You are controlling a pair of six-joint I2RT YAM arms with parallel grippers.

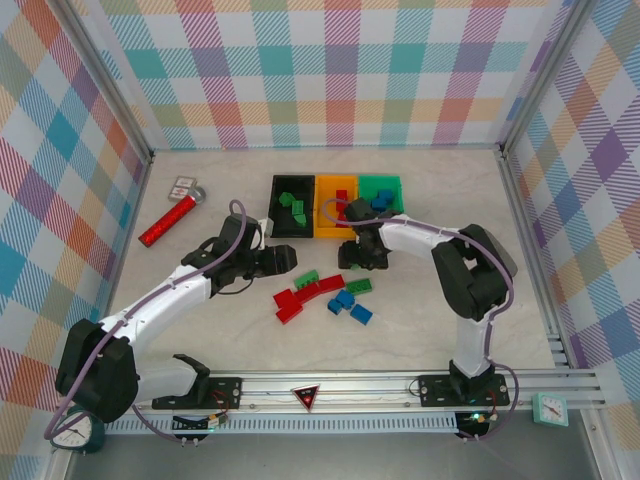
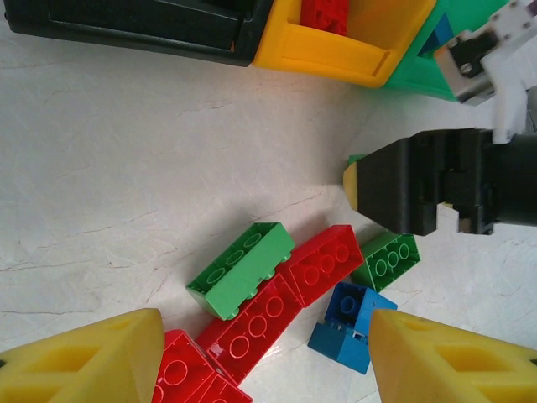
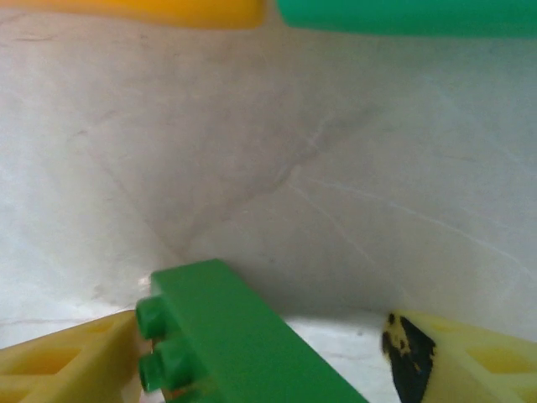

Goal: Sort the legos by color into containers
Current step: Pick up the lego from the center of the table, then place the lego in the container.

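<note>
Top camera first: three small open-top plastic bins line up at the back of the pale marbled tabletop (image 1: 250, 335). The black bin (image 1: 274, 205) holds green bricks, the orange bin (image 1: 330, 233) red ones and the green bin (image 1: 380, 179) blue ones. Just in front of them lies a loose scatter of red, green and blue studded plastic bricks (image 1: 325, 288), and well off to the left a red glittery cylinder (image 1: 170, 222) lies by itself. The left hand (image 1: 290, 260) hovers at the left edge of that scatter, while the right hand (image 1: 362, 258) hangs just in front of the orange and green bins. Over to the left wrist: its yellow fingertips (image 2: 92, 361) stand wide apart, open, gripping nothing. Between and beyond them lie a long green brick (image 2: 242, 269) butted against a red brick (image 2: 323, 263), with a blue brick (image 2: 344, 327) and another oblong green brick (image 2: 388, 260) alongside. The right hand's black body juts in from the right above them. Now the right wrist: a green studded brick (image 3: 243, 336) sits between the fingers. Its studs press against the yellow finger on the view's left (image 3: 59, 365), and a wide gap shows before the other finger (image 3: 478, 361). Whether it is truly clamped, I cannot tell. Behind it, bare tabletop runs up to the orange and green bin walls.
</note>
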